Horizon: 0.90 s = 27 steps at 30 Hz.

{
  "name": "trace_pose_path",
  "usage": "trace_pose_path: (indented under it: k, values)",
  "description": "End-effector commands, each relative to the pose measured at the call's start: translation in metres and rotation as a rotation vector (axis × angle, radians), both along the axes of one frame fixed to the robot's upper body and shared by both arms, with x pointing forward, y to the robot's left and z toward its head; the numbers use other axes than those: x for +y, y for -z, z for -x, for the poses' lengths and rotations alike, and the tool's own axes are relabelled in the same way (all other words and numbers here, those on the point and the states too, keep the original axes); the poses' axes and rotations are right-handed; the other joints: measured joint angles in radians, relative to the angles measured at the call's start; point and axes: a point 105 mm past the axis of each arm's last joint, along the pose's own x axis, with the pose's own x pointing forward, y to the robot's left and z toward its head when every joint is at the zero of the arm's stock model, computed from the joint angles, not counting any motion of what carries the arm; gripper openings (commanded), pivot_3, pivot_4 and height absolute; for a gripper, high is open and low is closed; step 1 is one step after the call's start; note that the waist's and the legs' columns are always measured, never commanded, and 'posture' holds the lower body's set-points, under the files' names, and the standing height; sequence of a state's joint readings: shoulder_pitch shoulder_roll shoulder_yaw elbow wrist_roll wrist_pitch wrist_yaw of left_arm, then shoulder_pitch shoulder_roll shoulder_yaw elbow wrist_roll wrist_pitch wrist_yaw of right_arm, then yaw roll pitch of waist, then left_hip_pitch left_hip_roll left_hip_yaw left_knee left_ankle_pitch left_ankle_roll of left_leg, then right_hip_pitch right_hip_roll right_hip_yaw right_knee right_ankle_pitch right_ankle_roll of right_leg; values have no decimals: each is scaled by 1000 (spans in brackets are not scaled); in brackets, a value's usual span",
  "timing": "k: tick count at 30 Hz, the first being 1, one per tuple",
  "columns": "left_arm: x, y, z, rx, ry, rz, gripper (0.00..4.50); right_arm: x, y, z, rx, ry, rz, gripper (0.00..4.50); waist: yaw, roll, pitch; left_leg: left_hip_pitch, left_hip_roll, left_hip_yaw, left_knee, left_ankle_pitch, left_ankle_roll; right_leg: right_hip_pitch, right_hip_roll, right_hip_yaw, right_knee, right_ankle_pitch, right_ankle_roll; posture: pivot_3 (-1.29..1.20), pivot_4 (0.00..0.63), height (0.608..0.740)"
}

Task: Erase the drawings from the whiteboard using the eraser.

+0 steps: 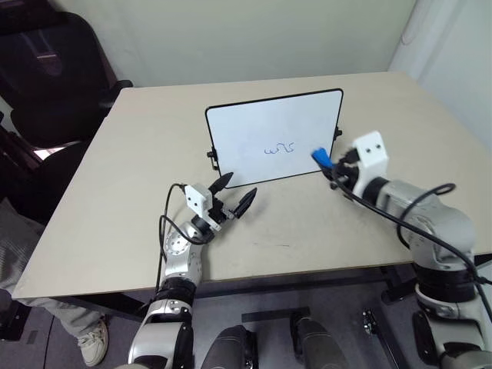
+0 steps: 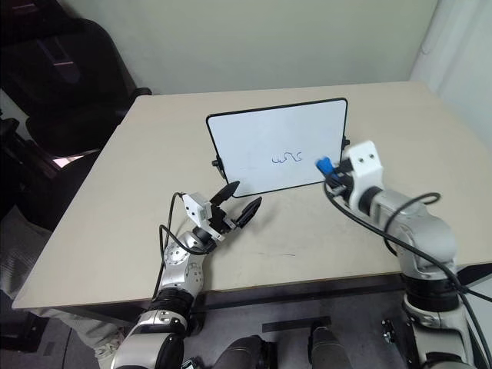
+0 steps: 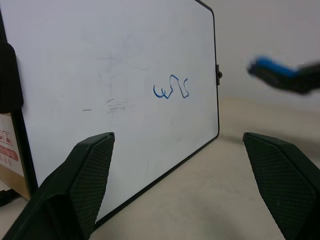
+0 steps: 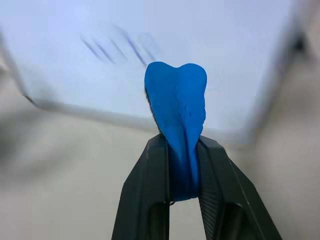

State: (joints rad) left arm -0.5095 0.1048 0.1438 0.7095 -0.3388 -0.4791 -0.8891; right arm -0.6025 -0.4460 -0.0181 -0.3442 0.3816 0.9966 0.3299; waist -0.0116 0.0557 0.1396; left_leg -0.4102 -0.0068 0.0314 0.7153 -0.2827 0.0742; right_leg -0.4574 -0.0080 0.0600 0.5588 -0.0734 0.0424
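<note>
The whiteboard [image 1: 274, 138], white with a thin black frame and side clips, stands nearly upright on the counter [image 1: 138, 154], at its center. The drawings [image 1: 280, 148], a small dark squiggle, sit right of the board's middle. The blue eraser [image 1: 320, 157], pinched and squashed in the right claw [image 4: 182, 165], hangs at their 3 o'clock, near the board's right edge.

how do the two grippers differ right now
The left gripper stands open with nothing between its fingers; the right gripper is shut on the blue eraser. The left sits low by the whiteboard's near left corner, while the right is raised by the board's right part, the eraser close to the drawings. Both have black fingers, carry a white camera module and point toward the board.
</note>
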Motion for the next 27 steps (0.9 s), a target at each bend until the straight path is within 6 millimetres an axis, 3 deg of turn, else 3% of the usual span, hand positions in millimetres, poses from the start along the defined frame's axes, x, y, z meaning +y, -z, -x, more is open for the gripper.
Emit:
trace_pose_path:
  k: [1,7,13,18,23,27]
  values:
    - [-3,6,1,17,2,17,4500,21,-12,-9,-78,-22,32,470,4,0,0,1,0,0,0,0,0,0,0,0,0,0,0,0,150,726]
    - [-1,5,1,7,-11,15,4500,45,-14,-28,-141,-30,91,470,12,0,0,2,-1,-1,0,-1,1,-1,-2,-1,-1,-2,2,0,150,726]
    - [7,4,3,-5,-42,13,4500,41,-21,-52,-167,69,103,470,9,0,0,1,0,0,0,-1,0,-1,-1,-1,0,0,0,0,150,726]
    - [10,4,4,-6,-51,12,4500,34,-2,-65,-96,117,142,470,4,0,0,1,0,0,0,-1,0,-3,-1,-1,0,0,-1,0,150,726]
    - [12,4,6,-9,-58,11,4500,35,25,-63,-22,110,212,470,-6,0,0,0,0,0,0,-1,0,-2,-1,-1,0,0,-1,0,150,726]
    - [13,4,7,-11,-62,10,4500,37,33,-60,4,95,234,470,-11,0,0,0,0,0,0,-1,-1,-1,-1,-1,0,0,-1,0,150,726]
